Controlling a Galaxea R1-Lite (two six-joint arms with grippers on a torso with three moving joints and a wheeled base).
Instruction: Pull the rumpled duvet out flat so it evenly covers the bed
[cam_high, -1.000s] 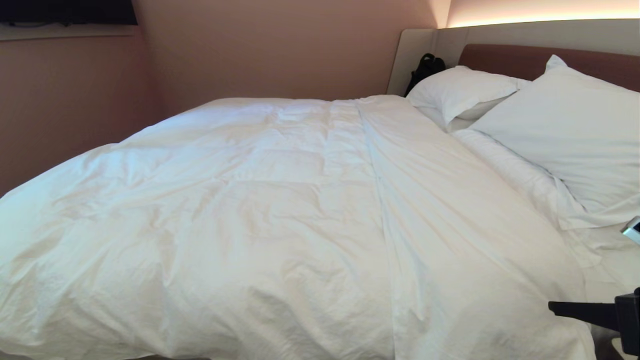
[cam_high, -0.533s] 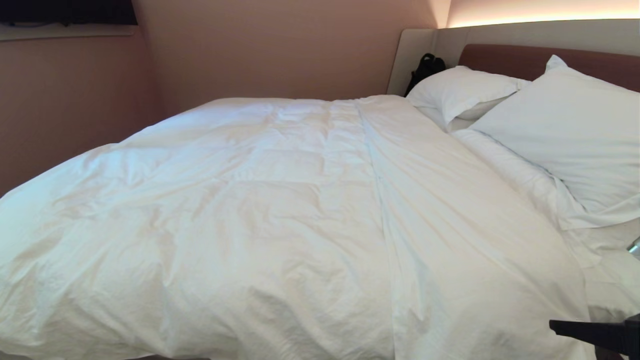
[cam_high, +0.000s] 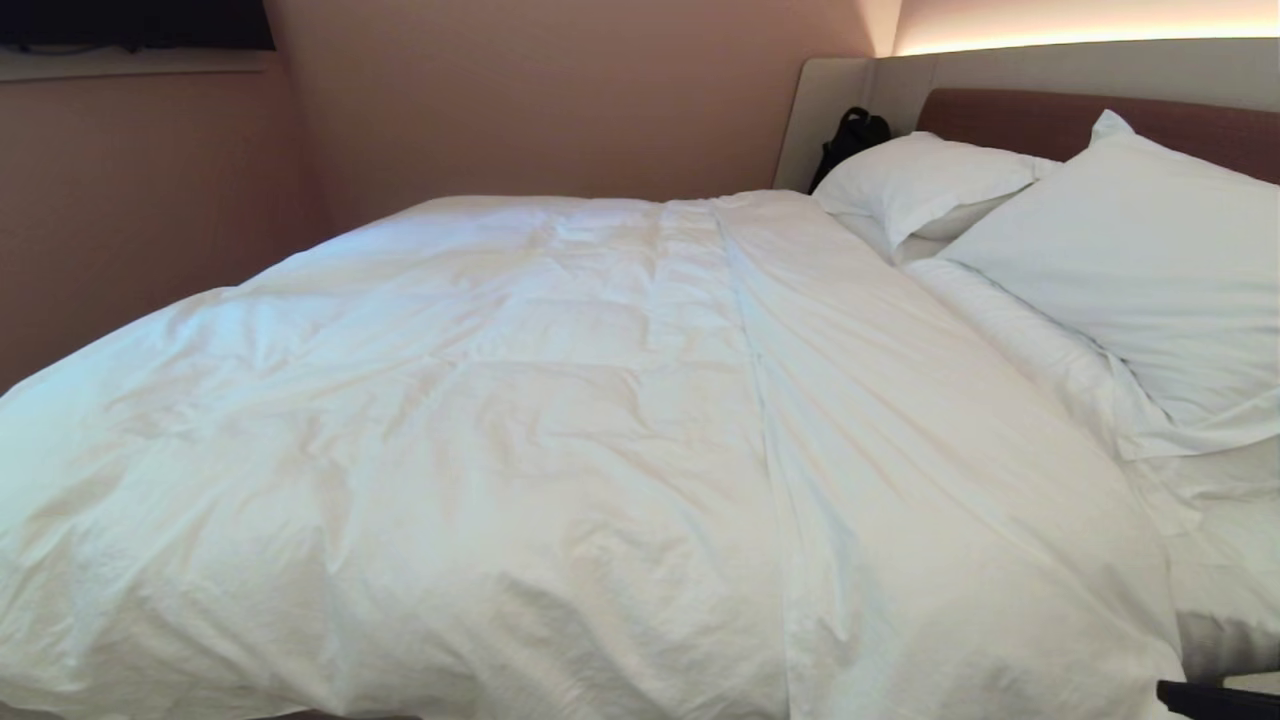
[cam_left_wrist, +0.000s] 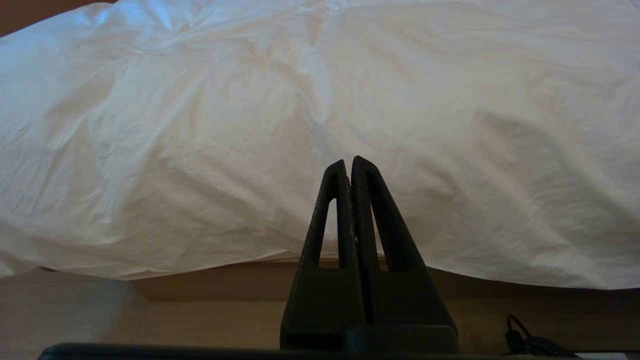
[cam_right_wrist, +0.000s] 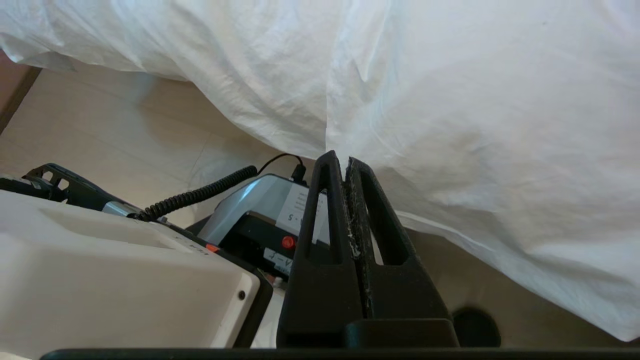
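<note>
- Duvet (cam_high: 560, 450), head view: spread across nearly the whole bed (cam_high: 1225, 590), puffy and creased, one long fold line running from the pillow end toward the near edge; two pillows (cam_high: 1130, 270) propped against the headboard (cam_high: 1060, 115) on the right, a black bag (cam_high: 850, 135) tucked in the far corner.
- Same view: only a dark sliver of the right arm at the bottom right corner, off the cloth; no left arm visible here.
- Left wrist view: left gripper (cam_left_wrist: 350, 165) pinched fully together, holding nothing, low beside the bed; duvet (cam_left_wrist: 320, 125) hanging over the edge just beyond the tips, hem draped down toward the floor (cam_left_wrist: 100, 310).
- Right wrist view: right gripper (cam_right_wrist: 339, 159) also pressed tight, nothing between its fingers, tips right at the hanging hem of the duvet (cam_right_wrist: 450, 100), apparently just short of touching; robot base (cam_right_wrist: 100, 270) and coiled cable (cam_right_wrist: 200, 192) below.
- Risk, as a judgement: any further tug on the near overhang likely to drag the cover off-centre and bare the far side.
- Second risk: closed fingers snagging the loose hem on a sweep past, rumpling the near edge.
</note>
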